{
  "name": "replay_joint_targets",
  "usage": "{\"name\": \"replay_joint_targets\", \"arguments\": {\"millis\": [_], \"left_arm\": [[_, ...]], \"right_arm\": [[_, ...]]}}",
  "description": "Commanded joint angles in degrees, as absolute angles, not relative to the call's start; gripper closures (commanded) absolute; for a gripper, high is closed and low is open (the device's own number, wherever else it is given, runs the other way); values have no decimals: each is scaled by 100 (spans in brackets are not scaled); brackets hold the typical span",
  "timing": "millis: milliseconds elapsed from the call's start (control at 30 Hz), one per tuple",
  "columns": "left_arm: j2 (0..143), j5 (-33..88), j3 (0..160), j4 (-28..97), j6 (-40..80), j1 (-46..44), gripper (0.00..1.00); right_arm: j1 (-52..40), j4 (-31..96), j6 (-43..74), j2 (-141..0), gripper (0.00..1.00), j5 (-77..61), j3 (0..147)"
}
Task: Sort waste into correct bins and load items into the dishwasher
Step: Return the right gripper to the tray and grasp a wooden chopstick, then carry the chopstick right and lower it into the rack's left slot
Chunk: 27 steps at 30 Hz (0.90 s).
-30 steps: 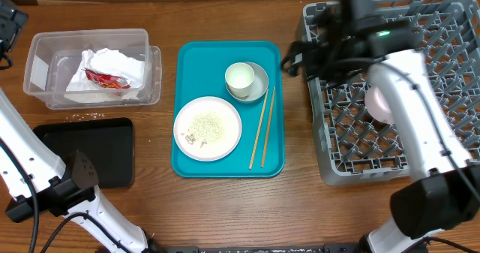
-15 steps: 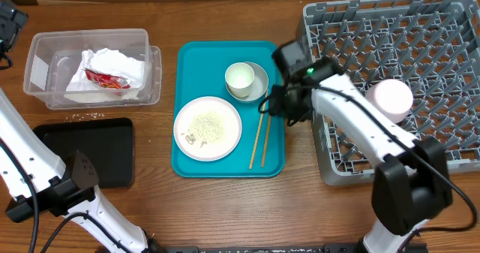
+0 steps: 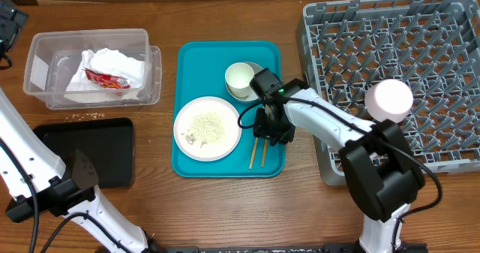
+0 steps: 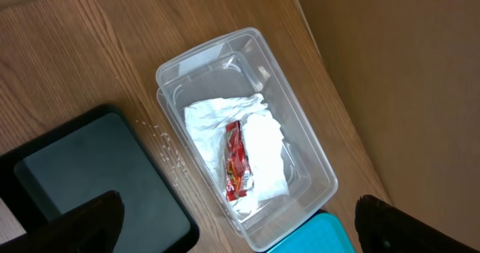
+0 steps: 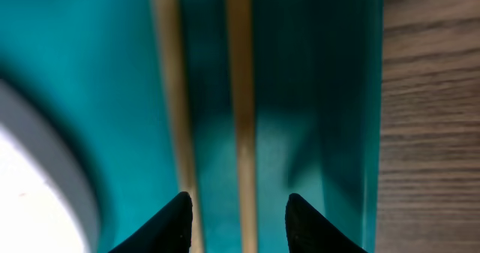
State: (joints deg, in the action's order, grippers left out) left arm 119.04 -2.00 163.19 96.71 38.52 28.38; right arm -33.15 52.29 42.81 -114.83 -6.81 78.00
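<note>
- overhead: the teal tray [image 3: 196, 67] sat mid-table. on it the plate [image 3: 227, 138], strewn with rice bits [image 3: 205, 124], lay at 7 o'clock. the white cup [image 3: 239, 77] sat in the grey bowl [image 3: 257, 67] at 1 o'clock, and the chopsticks [image 3: 257, 155] ran along the 3 o'clock edge.
- the right gripper [image 3: 270, 131] was down over the middle of the chopsticks.
- the dish rack [image 3: 319, 144] stood at 3 o'clock of the teal tray, with the pink-white bowl [image 3: 388, 98] among its pegs.
- at 10 o'clock the clear tub [image 3: 41, 61] held the napkin [image 3: 112, 64] and the red wrapper [image 3: 103, 78]. the black tray [image 3: 97, 144] lay at 8 o'clock, with loose bits [image 3: 86, 116] on the wood between the two.
- left wrist: the left gripper [image 4: 240, 219] hung with its jaws spread wide and nothing between them. it was above the clear tub [image 4: 195, 58], the napkin [image 4: 262, 144] and the red wrapper [image 4: 236, 163]. the black tray [image 4: 90, 185] lay at 8 o'clock of the tub, with the loose bits [image 4: 165, 144] between them.
- right wrist: the right gripper [image 5: 240, 223] had its jaws partly drawn in, astride the chopsticks [image 5: 240, 95] on the teal tray [image 5: 322, 95]. one stick ran between the jaws, the other along the 9 o'clock jaw. i could not tell whether they pinched.
- the plate [image 5: 30, 193] edged in at 8 o'clock and the table [image 5: 427, 95] showed at 3 o'clock.
</note>
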Motion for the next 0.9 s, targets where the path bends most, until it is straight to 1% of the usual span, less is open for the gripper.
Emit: {"name": "replay_joint_targets", "arguments": {"millis": [0,33,100,133,300,367,433,600,700,867], "left_arm": [[11961,-257,16315,9679,3726,2842,0],[11961,-255,16315,9679,3726,2842,0],[11961,-255,16315,9679,3726,2842,0],[11961,-257,16315,9679,3726,2842,0],[11961,-257,16315,9679,3726,2842,0],[11961,-255,16315,9679,3726,2842,0],[11961,-255,16315,9679,3726,2842,0],[11961,-255,16315,9679,3726,2842,0],[11961,-255,16315,9679,3726,2842,0],[11961,-257,16315,9679,3726,2842,0]], "right_arm": [[-3343,5205,4491,-11555,58,-502,7784],[-3343,5210,4506,-11555,59,-451,7784],[-3343,5216,4508,-11555,68,-368,7784],[-3343,5218,4508,-11557,71,-346,7784],[-3343,5214,4499,-11607,81,-301,7784],[-3343,5212,4501,-11607,94,-301,7784],[-3343,5212,4504,-11607,96,-307,7784],[-3341,5387,4501,-11607,96,-370,7922],[-3260,5808,4447,-11572,96,-368,8311],[-2867,6635,3854,-11384,96,-349,9290]]}}
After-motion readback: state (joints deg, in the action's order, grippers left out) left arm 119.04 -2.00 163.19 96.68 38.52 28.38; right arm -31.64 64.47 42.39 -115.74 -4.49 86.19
